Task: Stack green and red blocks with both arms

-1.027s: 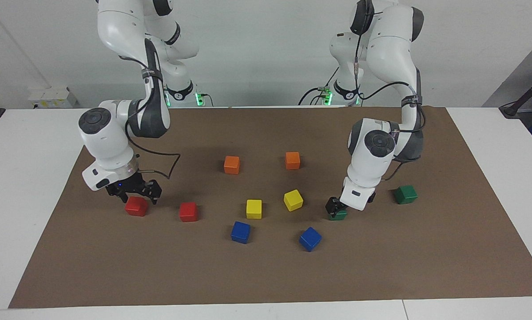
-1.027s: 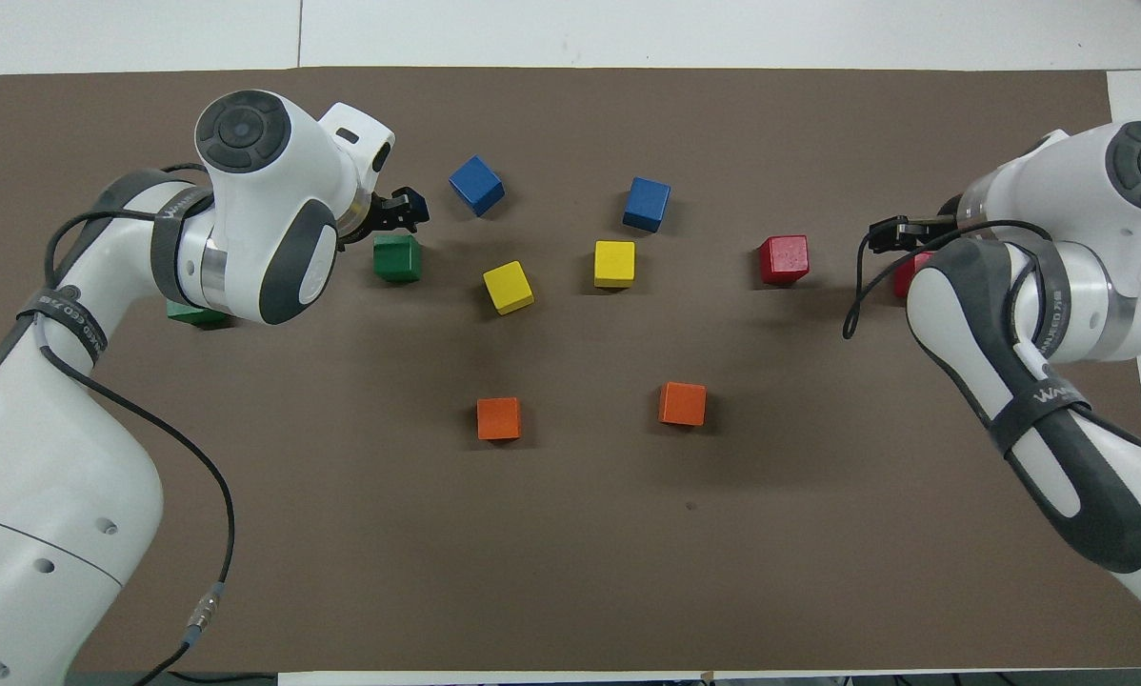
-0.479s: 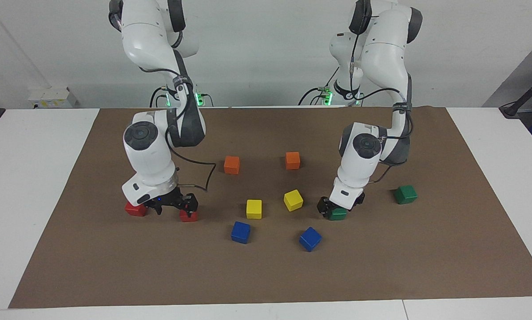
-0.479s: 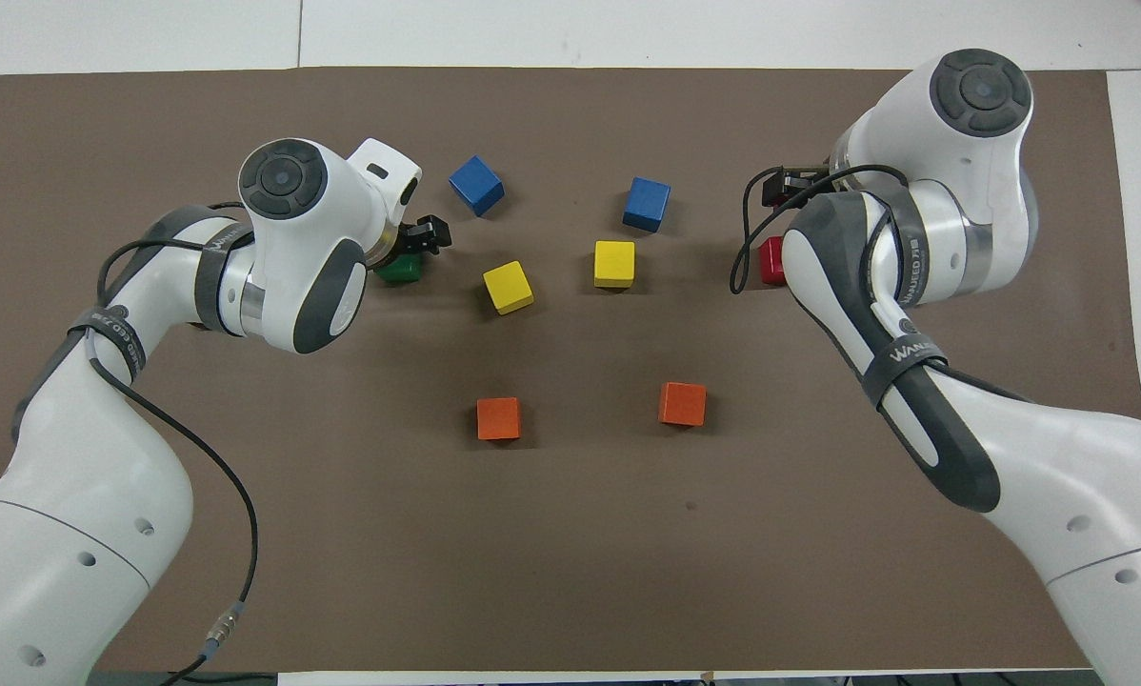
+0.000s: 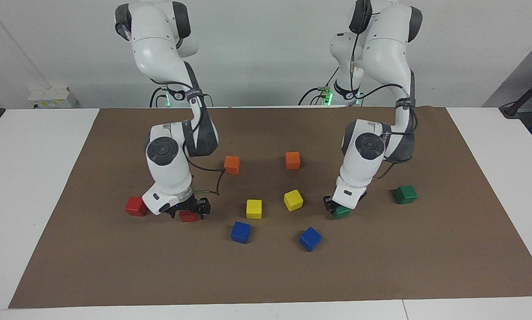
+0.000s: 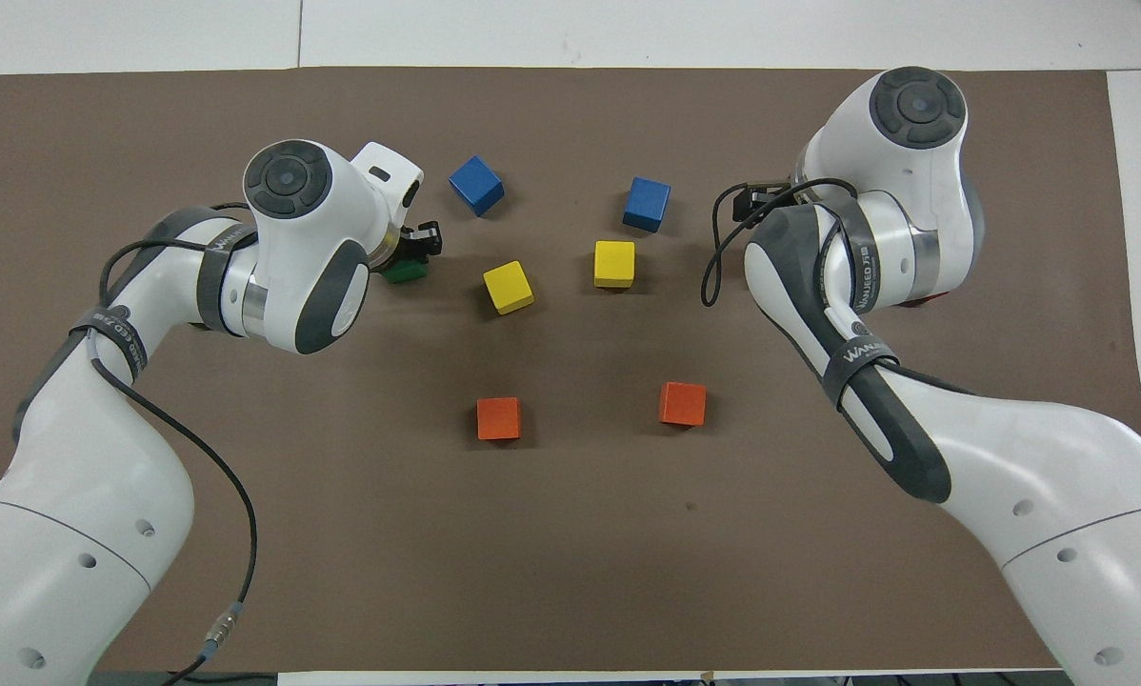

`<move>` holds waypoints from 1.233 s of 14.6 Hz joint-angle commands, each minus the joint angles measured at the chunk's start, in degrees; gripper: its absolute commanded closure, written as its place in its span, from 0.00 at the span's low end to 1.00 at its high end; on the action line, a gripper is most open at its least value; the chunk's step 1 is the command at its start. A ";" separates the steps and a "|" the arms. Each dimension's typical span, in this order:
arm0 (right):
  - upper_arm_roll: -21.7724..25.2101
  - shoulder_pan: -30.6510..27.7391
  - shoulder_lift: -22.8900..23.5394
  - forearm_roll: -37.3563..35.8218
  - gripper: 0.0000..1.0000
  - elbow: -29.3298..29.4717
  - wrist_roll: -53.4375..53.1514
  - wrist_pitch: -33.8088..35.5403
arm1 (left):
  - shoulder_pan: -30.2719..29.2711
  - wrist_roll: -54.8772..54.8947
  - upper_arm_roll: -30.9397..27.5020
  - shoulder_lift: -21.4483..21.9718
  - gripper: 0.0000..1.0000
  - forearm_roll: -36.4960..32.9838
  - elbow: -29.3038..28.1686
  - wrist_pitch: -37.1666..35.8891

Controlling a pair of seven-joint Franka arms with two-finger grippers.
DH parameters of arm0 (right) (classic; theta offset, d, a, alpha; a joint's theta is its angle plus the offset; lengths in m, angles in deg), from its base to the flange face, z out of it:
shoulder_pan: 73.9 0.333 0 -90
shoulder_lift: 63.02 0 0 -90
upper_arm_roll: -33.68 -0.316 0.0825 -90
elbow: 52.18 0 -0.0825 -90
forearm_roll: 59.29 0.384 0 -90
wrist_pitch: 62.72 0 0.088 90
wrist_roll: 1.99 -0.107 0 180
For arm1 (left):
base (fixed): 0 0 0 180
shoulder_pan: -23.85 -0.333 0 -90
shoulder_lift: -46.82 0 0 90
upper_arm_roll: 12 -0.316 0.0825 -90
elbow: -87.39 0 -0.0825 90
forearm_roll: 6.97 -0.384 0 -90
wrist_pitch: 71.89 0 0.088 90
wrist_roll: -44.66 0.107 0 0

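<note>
Two grippers sit low: the left gripper (image 5: 337, 208) clamped on a green block (image 5: 342, 212) beside the yellow cube (image 5: 293, 200), the right gripper (image 5: 188, 210) spread above a red block (image 5: 188, 217); an off-centre grip could tilt either block.

mat (image 5: 266, 275): plain brown
tabletop (image 5: 30, 146): white
arms (image 5: 170, 164): white, dark grey joint caps, black cables
left pincer (image 5: 333, 205): black
right pincer (image 5: 189, 209): black
green blocks (image 5: 405, 194): dark green, glossy
red blocks (image 5: 135, 206): bright red
orange blocks (image 5: 232, 165): orange
yellow blocks (image 5: 254, 209): yellow
blue blocks (image 5: 240, 232): blue
</note>
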 commanded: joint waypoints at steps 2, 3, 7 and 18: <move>-0.09 -0.48 -2.47 -0.36 0.00 -5.58 4.36 -2.33 | -10.09 15.74 0.56 7.84 1.00 1.42 -3.94 -6.95; -0.09 -0.48 -2.74 -0.36 0.00 -6.37 4.37 -2.68 | -12.30 19.54 0.39 9.33 1.00 2.21 -4.82 -7.57; -0.09 -0.39 -3.53 -0.36 0.28 -9.18 5.15 -4.87 | -17.41 26.41 0.21 12.33 1.00 2.22 -10.43 -6.97; 0.17 -8.28 -8.79 -0.18 1.00 -6.37 12.17 4.16 | -22.08 32.32 0.21 12.87 1.00 2.22 -14.85 0.85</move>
